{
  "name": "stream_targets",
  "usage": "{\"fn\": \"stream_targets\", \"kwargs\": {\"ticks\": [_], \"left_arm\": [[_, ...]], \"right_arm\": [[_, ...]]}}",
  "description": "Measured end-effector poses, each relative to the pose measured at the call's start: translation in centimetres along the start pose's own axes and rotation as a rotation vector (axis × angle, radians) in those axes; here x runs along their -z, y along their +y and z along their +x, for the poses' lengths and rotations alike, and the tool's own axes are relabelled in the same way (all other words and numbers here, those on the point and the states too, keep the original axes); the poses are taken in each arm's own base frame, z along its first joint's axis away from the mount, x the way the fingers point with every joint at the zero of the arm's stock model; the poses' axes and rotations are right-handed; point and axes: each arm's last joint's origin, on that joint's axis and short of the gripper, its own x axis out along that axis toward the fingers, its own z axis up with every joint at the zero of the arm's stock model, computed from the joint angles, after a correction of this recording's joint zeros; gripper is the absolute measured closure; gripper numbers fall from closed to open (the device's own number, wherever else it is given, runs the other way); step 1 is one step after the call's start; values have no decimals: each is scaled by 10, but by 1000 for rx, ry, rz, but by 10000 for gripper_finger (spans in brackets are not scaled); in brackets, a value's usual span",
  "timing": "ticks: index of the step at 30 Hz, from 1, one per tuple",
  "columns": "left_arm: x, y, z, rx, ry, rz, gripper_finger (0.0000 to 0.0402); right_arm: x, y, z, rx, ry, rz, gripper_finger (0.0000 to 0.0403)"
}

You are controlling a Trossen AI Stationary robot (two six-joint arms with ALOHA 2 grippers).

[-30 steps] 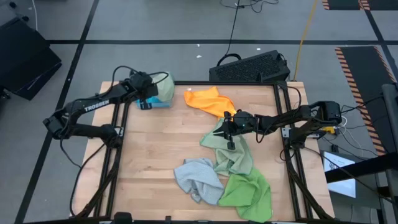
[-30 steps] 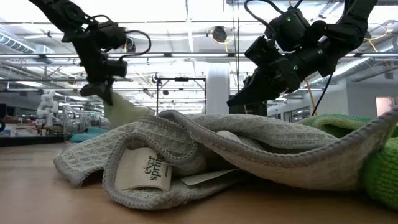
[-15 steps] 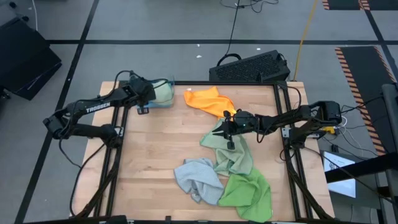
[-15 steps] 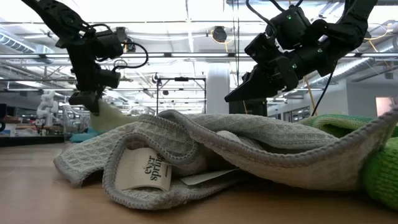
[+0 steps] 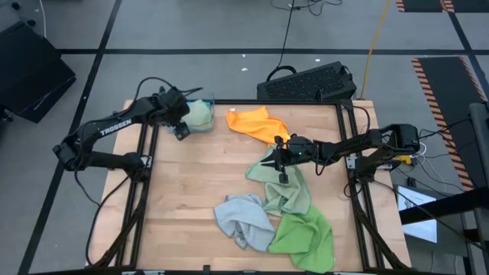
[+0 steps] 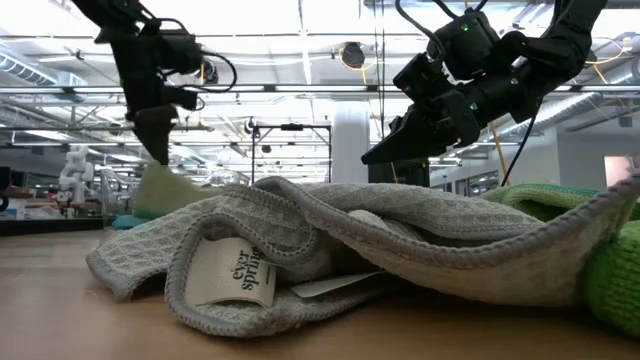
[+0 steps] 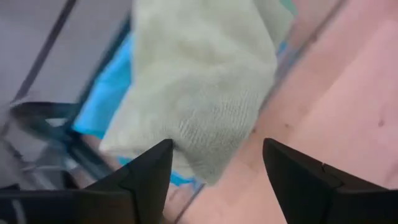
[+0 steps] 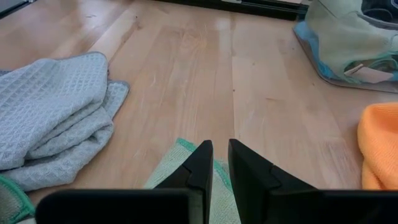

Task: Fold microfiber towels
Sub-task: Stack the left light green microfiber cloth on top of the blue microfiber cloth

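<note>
The left end effector [image 5: 182,127] hangs with fingers apart just beside a folded sage towel [image 5: 200,114] resting on the blue towel [image 5: 200,127] at the counter's [image 5: 191,183] far-left corner, seemingly just released. The right end effector [image 5: 277,160], fingers nearly together, hovers above the crumpled second sage towel [image 5: 284,186] mid-counter; next comes spreading it flat for folding.

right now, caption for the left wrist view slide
Open left fingers above a folded sage green towel stacked on a blue towel.

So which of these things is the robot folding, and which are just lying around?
For the job:
orange towel
blue towel
sage towel on the blue one
sage towel in the middle
grey towel
bright green towel

Just lying about:
black case behind the table
cables on the floor
</note>
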Motion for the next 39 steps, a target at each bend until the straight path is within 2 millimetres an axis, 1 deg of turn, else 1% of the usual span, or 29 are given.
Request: {"fn": "stream_targets", "kwargs": {"ticks": [2, 5, 6, 8, 10, 13, 16, 19, 20, 23, 27, 32, 34, 36, 38, 39], "left_arm": [[-2, 3, -3, -69, 5, -17, 166], [1, 8, -4, -193, 45, -14, 194], [1, 9, -3, -203, 48, -19, 205], [-1, 8, -3, -131, 14, -47, 226], [-8, 6, -3, -43, -65, -104, 251], [-15, 6, -3, 16, -153, -210, 295], [-15, 4, 4, 50, -121, -284, 346], [-13, 9, 14, 40, -46, -375, 390], [-13, 11, 19, 38, -27, -407, 395], [-11, 12, 37, 33, 79, -458, 391], [-7, 17, 64, -58, 218, -499, 397], [-8, 20, 88, -63, 273, -513, 393], [-8, 22, 92, -54, 278, -502, 391], [-8, 24, 90, -42, 278, -489, 393], [-10, 27, 83, -36, 279, -492, 398], [-11, 30, 75, -39, 269, -498, 399]], "right_arm": [[0, 0, 0, 0, 0, -5, 358], [0, 0, 0, 0, 0, -17, 358], [0, 0, 0, 0, 0, -17, 358], [0, 0, 0, 0, 0, -18, 358], [0, 0, 0, 0, 0, -19, 358], [0, 0, 0, 0, -2, -28, 358], [-1, 0, 0, 3, -13, -32, 358], [-1, 0, 0, 2, -11, -32, 358], [-1, 0, 0, 2, -11, -32, 358], [-1, 0, 0, 2, -12, -32, 358], [-1, 0, 0, 1, -7, -31, 358], [-1, 0, 0, 2, -7, -40, 358], [-1, 0, 0, 1, -7, -42, 358], [-1, 0, 0, 1, -7, -42, 358], [-1, 0, 0, 1, -7, -42, 358], [-1, 0, 0, 2, -7, -41, 358]]}}
